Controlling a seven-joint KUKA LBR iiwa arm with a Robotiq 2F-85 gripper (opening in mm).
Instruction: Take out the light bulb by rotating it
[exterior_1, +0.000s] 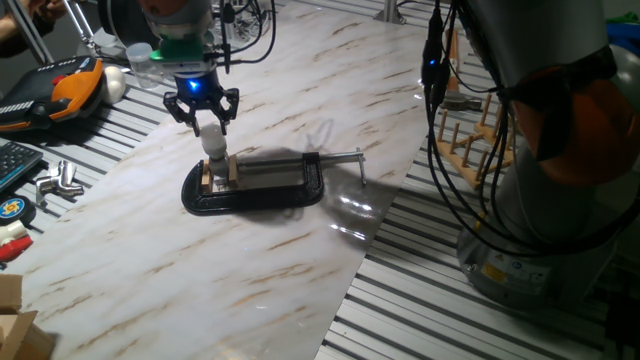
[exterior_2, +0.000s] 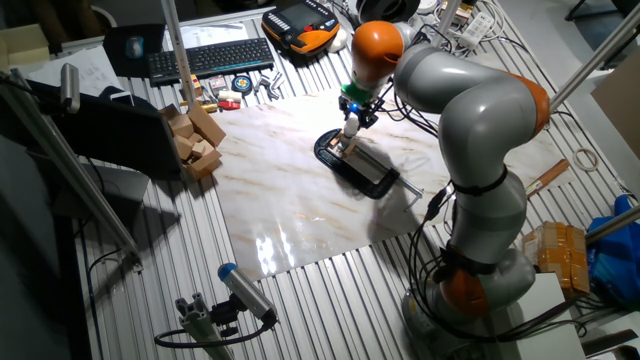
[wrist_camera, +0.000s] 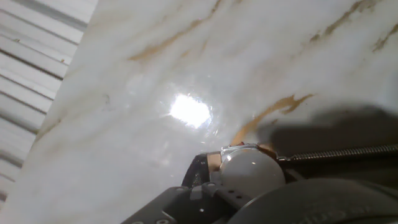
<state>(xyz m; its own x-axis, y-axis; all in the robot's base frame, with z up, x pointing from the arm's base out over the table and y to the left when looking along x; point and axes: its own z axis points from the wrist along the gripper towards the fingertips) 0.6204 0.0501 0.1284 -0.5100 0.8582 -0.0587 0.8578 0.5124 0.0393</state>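
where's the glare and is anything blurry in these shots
Hand view: a bright reflected light spot on the marble board, the light bulb fairly sharp, dark shadow at right. One fixed view: softer sheen near the board's edge by the clamp, and the tool glows blue. Other fixed view: glare patch on the board's near corner, no obvious blur.

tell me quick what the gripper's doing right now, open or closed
Gripper: fingers are around the bulb seated in the clamp; whether they actually grip it cannot be told.
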